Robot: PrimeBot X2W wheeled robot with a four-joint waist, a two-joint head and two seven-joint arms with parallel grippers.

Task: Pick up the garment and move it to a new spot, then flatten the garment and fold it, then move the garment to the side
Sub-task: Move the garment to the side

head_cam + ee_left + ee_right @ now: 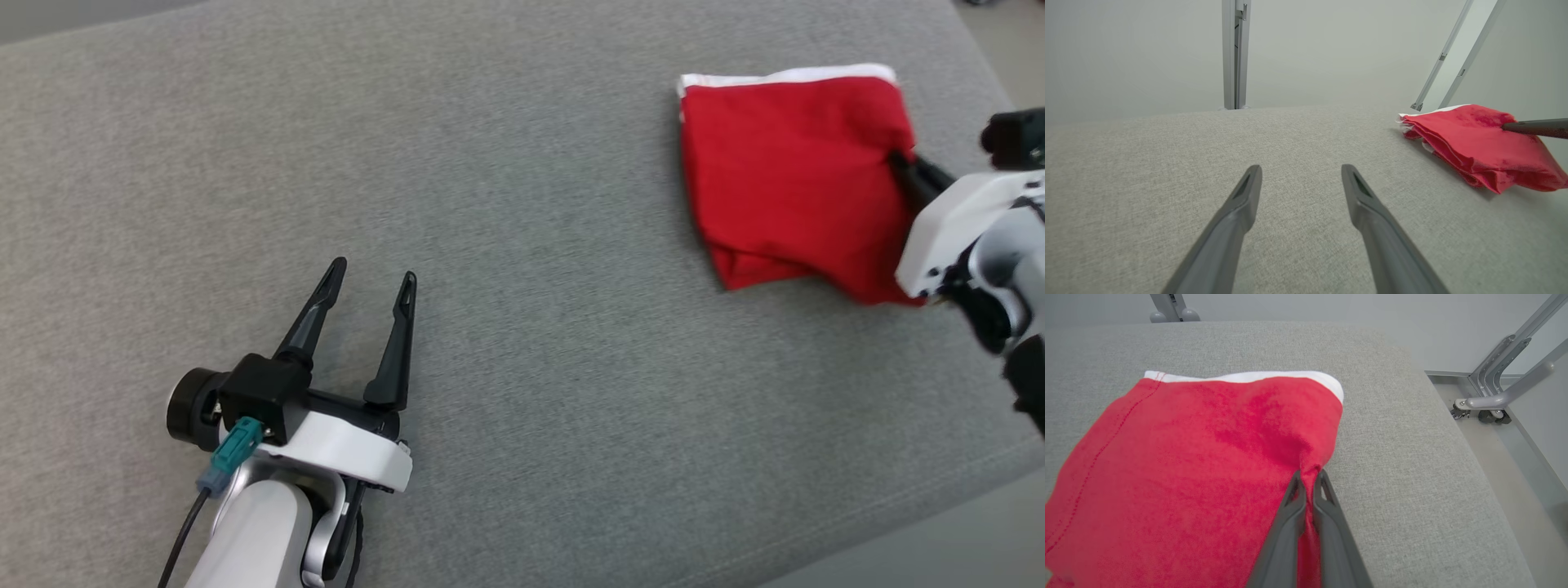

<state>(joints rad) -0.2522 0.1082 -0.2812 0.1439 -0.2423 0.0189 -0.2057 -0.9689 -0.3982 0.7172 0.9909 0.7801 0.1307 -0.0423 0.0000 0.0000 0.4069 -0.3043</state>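
The left gripper (373, 271) hovered low over the near left part of the broad grey woven fabric surface (531, 245). Its two long dark fingers (312, 314) were spread well apart with nothing between them, pointing away across the bare cloth. From its own wrist view the same gap showed, with a pale metal post (1236, 53) standing beyond the far edge of the surface.

Well apart from it, over at the far right of the surface, lay the red folded cloth garment (792, 171) with a white band along its far edge. It was in several layers, its right side raised off the surface, the folds showing along its near left side.

The right gripper (1309, 475) came in from the right edge and was pinched closed on the garment's right side, the cloth puckering where the two fingertips met. The garment spread out to the left of that gripper and slightly beyond it. Further right, past the surface's edge, stood a grey metal frame on castors (1494, 404) on the floor.
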